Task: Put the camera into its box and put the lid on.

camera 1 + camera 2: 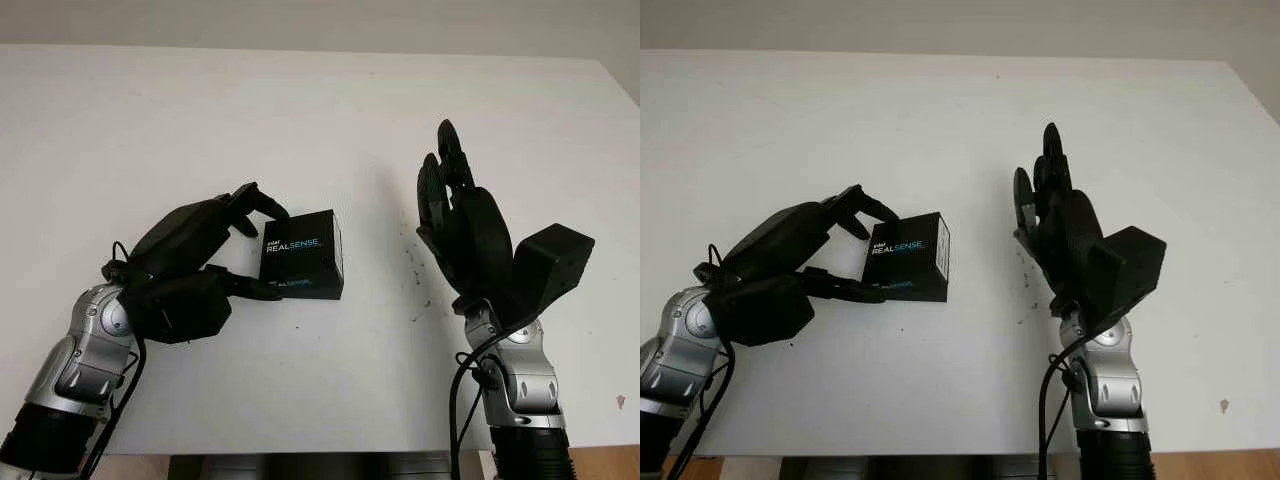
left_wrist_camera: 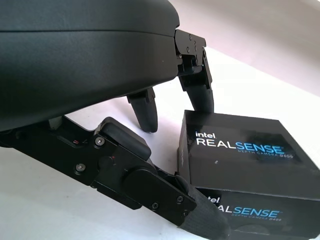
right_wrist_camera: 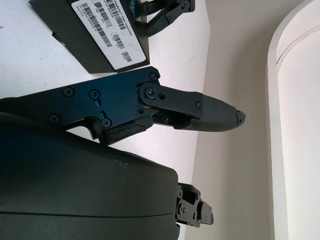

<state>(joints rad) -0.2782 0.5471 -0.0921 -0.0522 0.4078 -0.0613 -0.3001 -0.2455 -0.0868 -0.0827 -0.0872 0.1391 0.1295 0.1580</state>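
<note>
A black box printed "intel REALSENSE" sits on the white bench, a little left of centre, with its lid on; the printed top faces up and a second printed face shows on its near side; in the right wrist view a white barcode label shows on another side of it.

The left hand comes in from the bottom left, forearm angled up toward the box, palm shell low over the bench; its upper fingers reach to the box's far left corner, and its thumb lies along the near left edge, touching the lower printed face in the left wrist view; the fingers bracket the box's left side, closed around that end, with the box on the bench.

The right hand stands well to the right of the box, apart from it; its forearm rises from the bottom right, the wrist bent so the hand is upright, fingers pointing away up the bench; it is open and holds nothing.
</note>
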